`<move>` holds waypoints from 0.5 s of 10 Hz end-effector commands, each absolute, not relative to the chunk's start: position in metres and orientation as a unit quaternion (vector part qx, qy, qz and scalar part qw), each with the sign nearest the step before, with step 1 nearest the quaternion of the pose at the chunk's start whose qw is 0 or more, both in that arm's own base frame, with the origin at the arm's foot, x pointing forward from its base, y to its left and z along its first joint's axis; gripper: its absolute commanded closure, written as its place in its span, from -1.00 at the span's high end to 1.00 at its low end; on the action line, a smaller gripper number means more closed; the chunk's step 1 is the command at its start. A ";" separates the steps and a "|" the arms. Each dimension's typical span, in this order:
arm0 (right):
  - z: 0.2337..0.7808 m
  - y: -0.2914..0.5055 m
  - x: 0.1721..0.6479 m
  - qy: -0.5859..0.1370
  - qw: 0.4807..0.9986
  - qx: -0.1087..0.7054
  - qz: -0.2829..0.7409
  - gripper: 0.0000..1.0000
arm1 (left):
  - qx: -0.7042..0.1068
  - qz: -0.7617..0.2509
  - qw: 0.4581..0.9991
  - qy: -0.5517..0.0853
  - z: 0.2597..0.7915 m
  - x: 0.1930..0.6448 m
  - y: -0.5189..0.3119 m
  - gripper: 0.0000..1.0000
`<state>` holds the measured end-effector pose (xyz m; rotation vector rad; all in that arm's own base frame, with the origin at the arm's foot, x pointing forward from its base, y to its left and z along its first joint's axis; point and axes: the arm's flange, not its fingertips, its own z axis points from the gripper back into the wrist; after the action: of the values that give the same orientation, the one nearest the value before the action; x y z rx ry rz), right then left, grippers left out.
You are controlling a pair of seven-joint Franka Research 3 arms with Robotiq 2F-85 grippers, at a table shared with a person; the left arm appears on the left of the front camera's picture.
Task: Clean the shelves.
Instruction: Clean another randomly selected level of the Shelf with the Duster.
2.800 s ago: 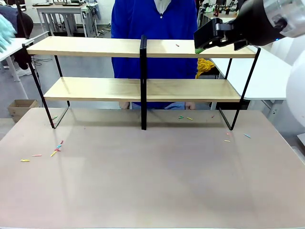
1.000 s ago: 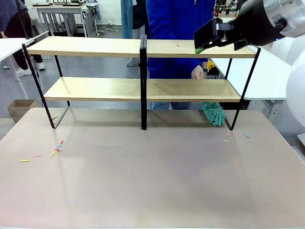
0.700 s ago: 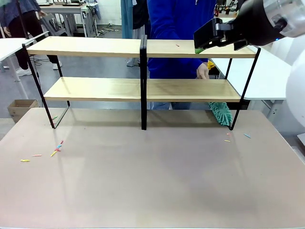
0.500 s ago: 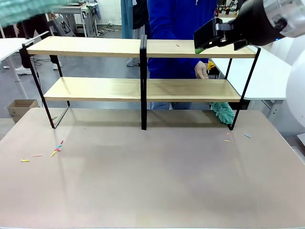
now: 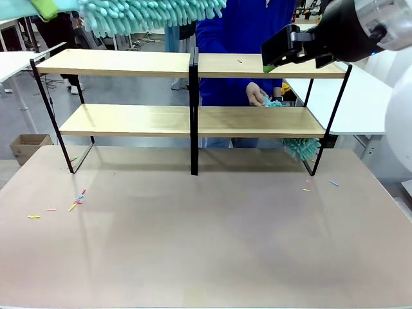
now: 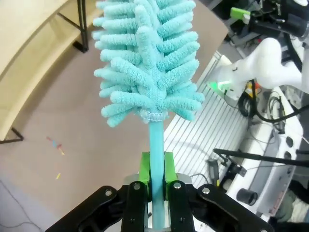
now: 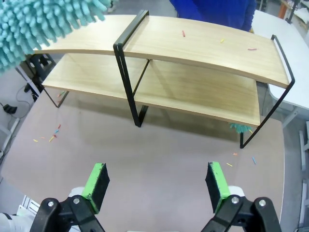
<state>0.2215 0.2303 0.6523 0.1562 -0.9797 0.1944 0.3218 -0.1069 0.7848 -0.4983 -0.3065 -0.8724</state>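
- The left claw [image 6: 155, 170] is clamped on the handle of a teal duster [image 6: 149, 63]. In the front view its fluffy head hangs at 11 o'clock, above the shelves [image 5: 129, 63].
- The shelves stand at the 12 o'clock edge of the worktop [image 5: 206, 244].
- The right claw [image 7: 157, 186] hovers with its jaws wide apart, holding nothing.
- A person's hand [image 5: 255, 96] holds a second teal duster [image 5: 301, 148] at the shelves' 4 o'clock end, under the lower board.
- Coloured scraps [image 5: 76, 201] lie at 9 o'clock on the worktop.
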 end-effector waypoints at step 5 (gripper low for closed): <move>0.653 0.229 0.222 -0.469 0.875 0.076 0.092 1.00 | -0.213 -0.380 0.892 -0.123 0.797 0.391 -0.180 -0.74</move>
<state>0.2214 0.2303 0.6522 0.1560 -0.9799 0.1944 0.3621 -0.1543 0.7750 -0.4743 -0.2690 -0.8472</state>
